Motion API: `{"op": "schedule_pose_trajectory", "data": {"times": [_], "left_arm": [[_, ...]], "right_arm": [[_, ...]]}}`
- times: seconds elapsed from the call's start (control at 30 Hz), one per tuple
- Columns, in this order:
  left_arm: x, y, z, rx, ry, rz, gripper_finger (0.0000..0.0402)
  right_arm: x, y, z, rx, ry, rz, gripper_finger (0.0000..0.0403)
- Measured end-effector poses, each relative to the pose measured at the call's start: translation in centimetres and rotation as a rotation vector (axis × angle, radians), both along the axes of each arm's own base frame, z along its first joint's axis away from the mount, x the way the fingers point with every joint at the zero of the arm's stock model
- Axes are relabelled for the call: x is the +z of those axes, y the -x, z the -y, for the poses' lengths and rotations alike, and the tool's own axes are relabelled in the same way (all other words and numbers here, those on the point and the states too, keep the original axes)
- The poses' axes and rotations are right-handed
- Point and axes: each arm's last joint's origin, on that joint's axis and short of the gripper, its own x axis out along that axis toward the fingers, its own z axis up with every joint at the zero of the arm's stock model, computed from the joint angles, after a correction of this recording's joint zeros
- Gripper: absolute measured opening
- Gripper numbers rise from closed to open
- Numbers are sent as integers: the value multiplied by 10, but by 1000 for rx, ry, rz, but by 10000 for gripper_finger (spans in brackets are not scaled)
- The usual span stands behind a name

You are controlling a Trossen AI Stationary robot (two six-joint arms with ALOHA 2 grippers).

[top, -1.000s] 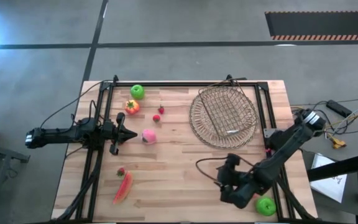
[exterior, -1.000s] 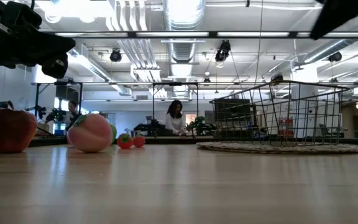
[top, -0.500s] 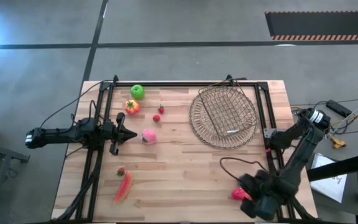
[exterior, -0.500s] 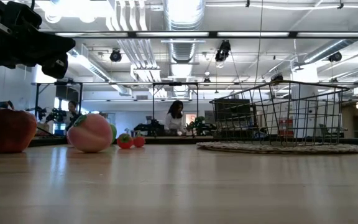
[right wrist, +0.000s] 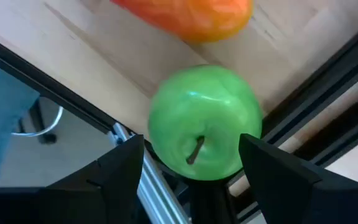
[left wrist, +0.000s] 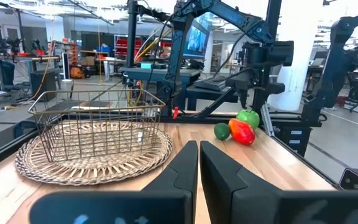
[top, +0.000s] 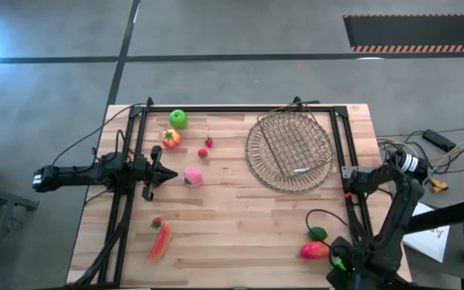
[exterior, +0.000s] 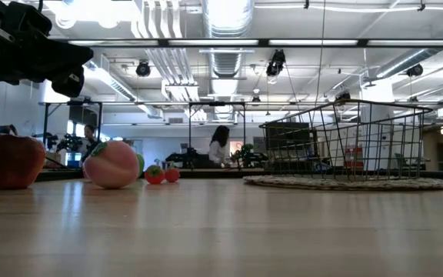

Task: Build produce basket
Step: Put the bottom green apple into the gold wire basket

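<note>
Your right gripper [right wrist: 191, 168] hangs spread around the glossy green toy apple [right wrist: 205, 121] at the wooden surface's [top: 232, 221] near right corner, placed to pinch it; the wire basket on the round tan wicker mat [top: 290, 150] waits empty. Your left gripper [top: 170, 174], pressed together, idles beside the pink peach [top: 192, 176].

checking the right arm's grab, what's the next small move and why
Probably close the right gripper on the green apple. In its wrist view the fingers stand open on either side of the apple, apart from it, at the table's edge rail. The left gripper waits shut by the peach.
</note>
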Motion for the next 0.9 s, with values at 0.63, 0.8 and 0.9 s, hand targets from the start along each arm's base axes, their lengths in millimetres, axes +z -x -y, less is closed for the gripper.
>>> {"op": "schedule_pose_trajectory", "data": {"times": [0.63, 0.8, 0.9], "left_arm": [[0, 0, 0, 0, 0, 0, 2], [0, 0, 0, 0, 0, 0, 2], [0, 0, 0, 0, 0, 0, 2]], "right_arm": [[-5, -4, -16, 39, 80, -126, 159], [-7, -5, -16, 51, 94, -121, 133], [-9, -6, -15, 65, 96, -113, 122]]}}
